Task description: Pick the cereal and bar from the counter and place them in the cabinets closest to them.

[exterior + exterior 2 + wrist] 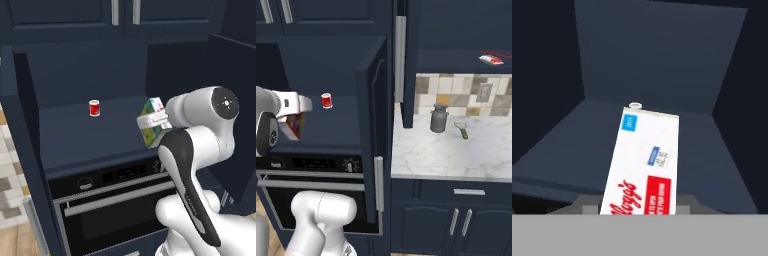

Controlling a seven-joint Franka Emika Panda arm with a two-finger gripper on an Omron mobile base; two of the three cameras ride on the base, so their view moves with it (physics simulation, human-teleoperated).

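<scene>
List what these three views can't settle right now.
- Pincer fingers: left base view, covered by the cereal; grip contact unclear.
- Cereal bottom: hand view, cut by the lower edge, so whether it touches the shelf is unknown.
- Can label: too small in both base views.
- Bar: right base view, tiny; wrapper print unreadable.

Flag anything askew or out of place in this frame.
The cereal sits tilted in the pincer over the open shelf above the oven, not upright. The bar already lies on the wall cabinet shelf. Nothing looks spilled or damaged.
</scene>
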